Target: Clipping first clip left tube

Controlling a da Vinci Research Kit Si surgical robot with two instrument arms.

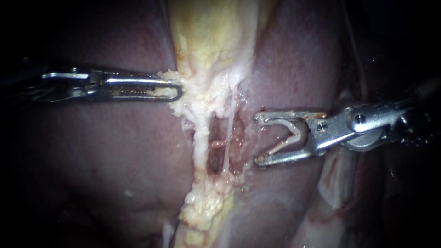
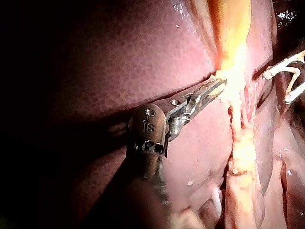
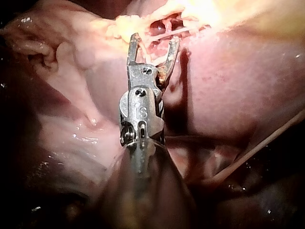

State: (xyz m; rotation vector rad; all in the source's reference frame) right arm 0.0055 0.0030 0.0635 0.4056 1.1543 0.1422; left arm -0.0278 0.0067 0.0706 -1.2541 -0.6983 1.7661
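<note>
The yellowish gallbladder [image 1: 211,36] narrows into two tubes: a thick whitish left tube [image 1: 200,142] and a thin right tube [image 1: 228,138], with a dark window between them. My left instrument [image 1: 171,90] is shut on fatty tissue [image 1: 183,103] at the gallbladder's neck, also seen in the left wrist view [image 2: 217,87]. My right instrument [image 1: 259,139] holds a white V-shaped clip [image 1: 294,133] between wide-apart jaws. Its tips stand just right of the thin tube, around neither tube. In the right wrist view the right instrument [image 3: 155,40] points at the tubes [image 3: 167,29].
Dark red liver [image 1: 115,151] lies on both sides of the tubes. Lumpy yellow fat [image 1: 202,206] clings below the window. Pale folded tissue [image 1: 335,179] lies under my right instrument's shaft. A thin pale strand [image 3: 257,145] crosses beside that shaft in the right wrist view.
</note>
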